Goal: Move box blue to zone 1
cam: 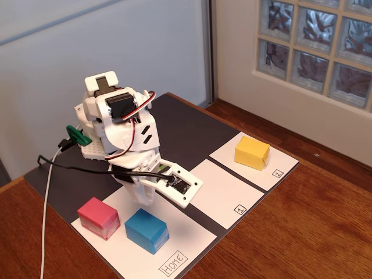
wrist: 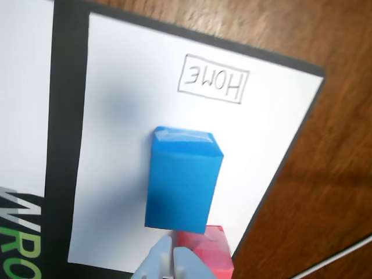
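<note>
The blue box (cam: 146,231) (wrist: 183,180) stands on the white Home patch (cam: 186,241) (wrist: 122,104), next to a pink box (cam: 99,218) (wrist: 209,250). My gripper (wrist: 174,249) hangs just above and behind the blue box. Its light-blue fingers are pressed together and hold nothing. In the fixed view the arm (cam: 125,136) is folded over the mat, and its jaws show below it. Zone 1 (cam: 218,192), a white patch with a boxed "1" in its corner, lies bare to the right of the Home patch.
A yellow box (cam: 251,152) sits on the patch marked "2" (cam: 279,165). The black mat (cam: 186,131) lies on a wooden table (cam: 314,226). A white cable (cam: 46,197) trails off to the left. A wall and a glass-block window stand behind.
</note>
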Action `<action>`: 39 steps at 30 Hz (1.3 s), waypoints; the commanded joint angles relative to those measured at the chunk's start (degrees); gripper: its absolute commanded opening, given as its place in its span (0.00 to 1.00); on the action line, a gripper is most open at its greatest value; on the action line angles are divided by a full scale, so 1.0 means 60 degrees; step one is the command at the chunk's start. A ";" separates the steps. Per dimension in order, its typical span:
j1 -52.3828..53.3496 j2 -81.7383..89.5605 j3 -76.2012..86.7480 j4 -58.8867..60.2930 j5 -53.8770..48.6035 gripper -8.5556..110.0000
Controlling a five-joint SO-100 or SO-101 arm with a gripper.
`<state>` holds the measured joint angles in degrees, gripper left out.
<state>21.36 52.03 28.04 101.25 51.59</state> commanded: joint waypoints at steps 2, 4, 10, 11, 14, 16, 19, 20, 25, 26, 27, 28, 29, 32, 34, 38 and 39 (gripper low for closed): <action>-0.0176 0.0337 0.0864 0.1597 -0.0732 0.07; -0.0176 0.0425 0.1274 0.1597 -0.0835 0.07; -0.0132 0.0645 0.1919 0.1597 -0.0996 0.07; -0.0132 0.0674 0.1919 0.1597 -0.0996 0.07; -0.0176 0.0806 0.1904 0.1597 -0.0981 0.15; -0.0176 0.0894 0.1904 0.1597 -0.0952 0.26; -0.0190 0.0952 0.1904 0.1597 -0.0923 0.39; -0.0190 0.0952 0.1919 0.1597 -0.0923 0.43; -0.0190 0.0967 0.1919 0.1597 -0.0732 0.55; -0.0190 0.0967 0.1919 0.1597 -0.0645 0.55; -0.0190 0.0967 0.1963 0.1597 -0.0586 0.55; -0.0190 0.0967 0.2021 0.1597 -0.0542 0.55; -0.0190 0.0996 0.2124 0.1597 -0.0469 0.54; -0.0249 0.1055 0.2417 0.1582 -0.0337 0.53; -0.0293 0.1069 0.2593 0.1553 -0.0264 0.52; -0.0425 0.1172 0.2988 0.1230 0.0044 0.51; -0.0439 0.1201 0.3105 0.1128 0.0073 0.51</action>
<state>19.51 54.49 45.97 101.25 51.42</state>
